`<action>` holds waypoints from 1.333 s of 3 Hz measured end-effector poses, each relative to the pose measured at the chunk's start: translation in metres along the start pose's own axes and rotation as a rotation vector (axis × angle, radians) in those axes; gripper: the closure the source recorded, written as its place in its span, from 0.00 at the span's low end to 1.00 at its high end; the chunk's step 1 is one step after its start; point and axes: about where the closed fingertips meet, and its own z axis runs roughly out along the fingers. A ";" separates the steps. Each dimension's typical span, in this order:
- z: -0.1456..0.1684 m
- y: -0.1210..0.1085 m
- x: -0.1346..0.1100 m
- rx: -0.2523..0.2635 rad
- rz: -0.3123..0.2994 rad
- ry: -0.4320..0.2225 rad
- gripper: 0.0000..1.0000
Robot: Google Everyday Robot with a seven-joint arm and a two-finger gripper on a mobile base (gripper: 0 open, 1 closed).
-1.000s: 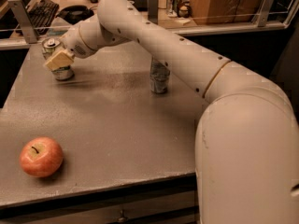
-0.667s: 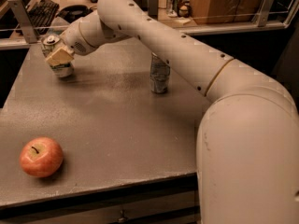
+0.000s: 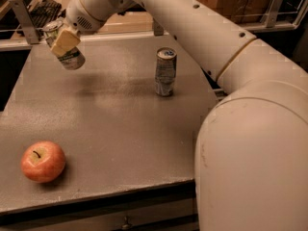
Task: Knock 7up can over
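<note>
Overhead, the end effector (image 3: 62,41) clasps the tilted 7up can (image 3: 74,60).

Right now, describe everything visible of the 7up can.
The 7up can is a small pale metal can with faint greenish print and a silver top, at the far left corner of the table. It is tilted, with its top leaning left and its lower end toward the table; it is clear of the surface. The gripper is clamped on its middle, with one cream finger pad across its front. Nothing else touches it.
</note>
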 end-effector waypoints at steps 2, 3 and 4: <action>-0.048 0.044 0.041 -0.141 0.065 0.312 1.00; -0.059 0.075 0.076 -0.246 0.104 0.467 0.83; -0.059 0.095 0.100 -0.313 0.131 0.555 0.59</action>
